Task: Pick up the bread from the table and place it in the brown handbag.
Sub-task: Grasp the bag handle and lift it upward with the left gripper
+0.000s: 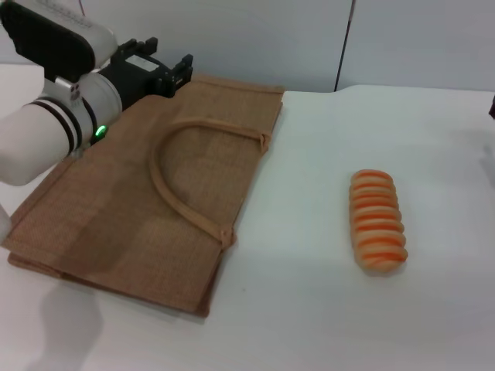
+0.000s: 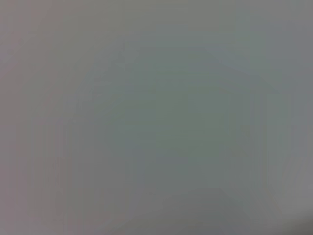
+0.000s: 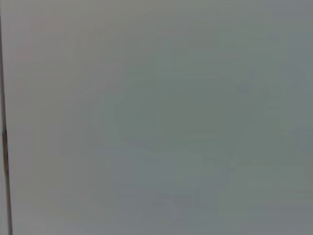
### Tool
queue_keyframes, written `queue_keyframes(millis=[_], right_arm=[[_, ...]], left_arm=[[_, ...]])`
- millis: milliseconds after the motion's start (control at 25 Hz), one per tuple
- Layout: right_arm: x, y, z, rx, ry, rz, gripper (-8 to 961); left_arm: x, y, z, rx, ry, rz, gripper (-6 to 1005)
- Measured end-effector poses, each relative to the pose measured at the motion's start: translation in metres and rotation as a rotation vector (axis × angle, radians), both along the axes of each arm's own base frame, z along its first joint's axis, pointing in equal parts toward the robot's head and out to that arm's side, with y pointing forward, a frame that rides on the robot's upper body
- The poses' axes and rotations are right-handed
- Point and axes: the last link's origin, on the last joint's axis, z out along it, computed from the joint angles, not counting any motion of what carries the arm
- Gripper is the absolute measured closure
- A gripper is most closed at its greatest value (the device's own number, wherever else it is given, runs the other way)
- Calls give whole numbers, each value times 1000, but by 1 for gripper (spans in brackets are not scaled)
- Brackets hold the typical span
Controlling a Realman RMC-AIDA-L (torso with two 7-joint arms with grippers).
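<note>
The bread [image 1: 377, 221], a pale loaf with orange grooves, lies on the white table [image 1: 309, 309] right of centre, lengthwise away from me. The brown handbag [image 1: 155, 193] lies flat on the left of the table, its looped handle [image 1: 186, 174] on top. My left gripper [image 1: 176, 73] hovers over the bag's far left corner, well away from the bread. My right gripper is out of view. Both wrist views show only a plain pale surface, with no task thing in them.
A pale wall with a dark vertical seam [image 1: 345, 46] stands behind the table. A small dark sliver [image 1: 492, 108] shows at the right edge of the head view. Bare tabletop lies between the bag and the bread.
</note>
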Motion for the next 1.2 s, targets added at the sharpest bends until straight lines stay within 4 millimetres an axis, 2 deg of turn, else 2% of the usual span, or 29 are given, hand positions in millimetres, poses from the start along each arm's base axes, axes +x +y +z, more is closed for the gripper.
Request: queue_keyframes(millis=[280,520,800,960,1200], right_arm=[[-4,4,-3,-20,-8,3,167],[-2,4,-4,-26,-6,-12,167],[-3,4,-3,-23,-2,-12,167],[-5,6,-3,-21,1,-6,167],[-8,8,-3,-21,1,1,167]], left_arm=[[-3,-2,2,-53,-45,58,354],[4,2,1,-110,-32,85,354],[0,6,14,-201,-36,148,353],[-5,8,23,-256,-1,215,353],[-7,11,22,-296,74,272,353]])
